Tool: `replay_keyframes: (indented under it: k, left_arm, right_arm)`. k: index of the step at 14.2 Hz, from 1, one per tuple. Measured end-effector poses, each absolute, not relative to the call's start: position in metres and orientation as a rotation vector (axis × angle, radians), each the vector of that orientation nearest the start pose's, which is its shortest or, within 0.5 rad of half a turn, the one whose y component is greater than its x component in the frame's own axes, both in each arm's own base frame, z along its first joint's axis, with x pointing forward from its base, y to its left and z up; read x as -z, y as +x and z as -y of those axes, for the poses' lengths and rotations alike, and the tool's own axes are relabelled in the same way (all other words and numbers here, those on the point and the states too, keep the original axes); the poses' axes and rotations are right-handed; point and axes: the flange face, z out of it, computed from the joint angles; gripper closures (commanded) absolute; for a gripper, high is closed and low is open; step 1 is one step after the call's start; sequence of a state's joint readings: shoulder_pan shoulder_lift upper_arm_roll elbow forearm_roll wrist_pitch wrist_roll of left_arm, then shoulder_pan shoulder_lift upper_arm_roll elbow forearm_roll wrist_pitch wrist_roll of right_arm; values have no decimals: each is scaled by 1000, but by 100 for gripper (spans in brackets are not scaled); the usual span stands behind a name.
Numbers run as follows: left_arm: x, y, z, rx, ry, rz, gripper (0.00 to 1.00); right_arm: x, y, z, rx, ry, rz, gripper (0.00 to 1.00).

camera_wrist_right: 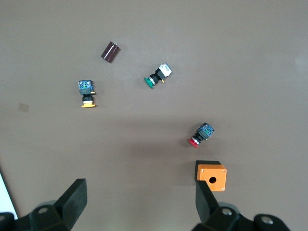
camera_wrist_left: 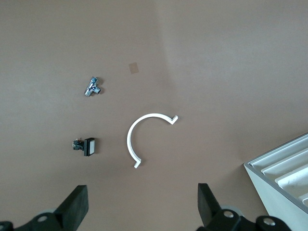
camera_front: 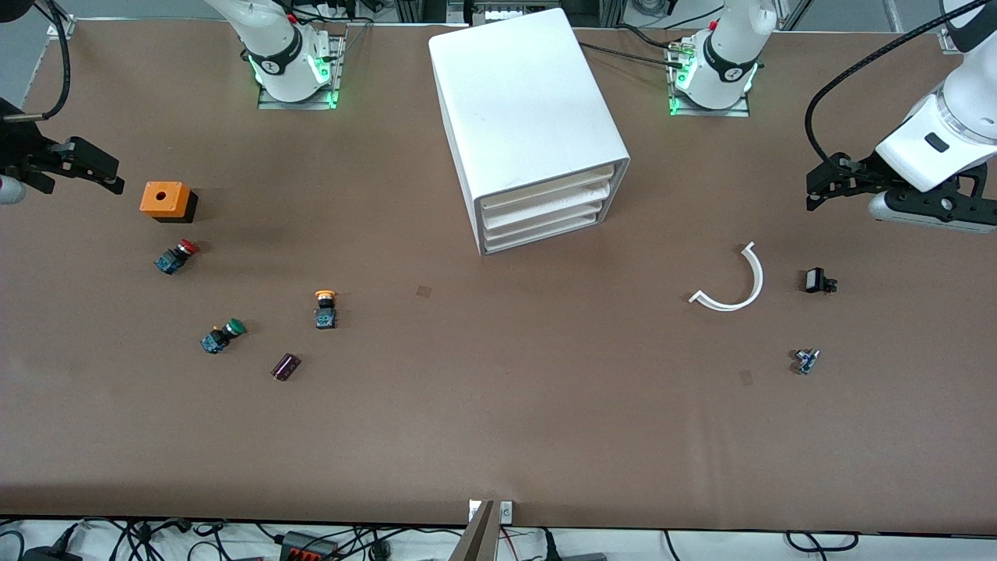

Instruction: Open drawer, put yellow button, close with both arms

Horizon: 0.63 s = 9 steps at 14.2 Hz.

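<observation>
The white cabinet (camera_front: pixel 530 117) stands mid-table near the bases, its stacked drawers (camera_front: pixel 545 212) all shut; a corner of it shows in the left wrist view (camera_wrist_left: pixel 284 180). The yellow button (camera_front: pixel 325 308) stands on the table toward the right arm's end, nearer the front camera than the cabinet; it also shows in the right wrist view (camera_wrist_right: pixel 87 94). My right gripper (camera_front: pixel 105 173) is open and empty in the air at the right arm's end, over the table beside the orange box (camera_wrist_right: pixel 139 199). My left gripper (camera_front: pixel 822 187) is open and empty in the air at the left arm's end (camera_wrist_left: pixel 142 202).
A red button (camera_front: pixel 176 256), a green button (camera_front: pixel 222 336), an orange box (camera_front: pixel 165 200) and a dark purple cylinder (camera_front: pixel 285 366) lie around the yellow button. A white curved strip (camera_front: pixel 736 284), a black part (camera_front: pixel 818 280) and a small metal part (camera_front: pixel 806 361) lie below my left gripper.
</observation>
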State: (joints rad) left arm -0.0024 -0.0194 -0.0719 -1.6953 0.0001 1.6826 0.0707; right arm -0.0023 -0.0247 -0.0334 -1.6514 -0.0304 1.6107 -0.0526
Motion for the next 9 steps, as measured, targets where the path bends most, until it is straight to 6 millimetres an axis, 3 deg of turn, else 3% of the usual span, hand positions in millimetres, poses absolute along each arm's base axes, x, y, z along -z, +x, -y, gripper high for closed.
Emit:
replay_keyframes:
  k: [9]
  left_arm:
    - [-586,554,42,10,-3132,-228,0]
  right_arm:
    - [-596,555,20,-27,-3170,40,0]
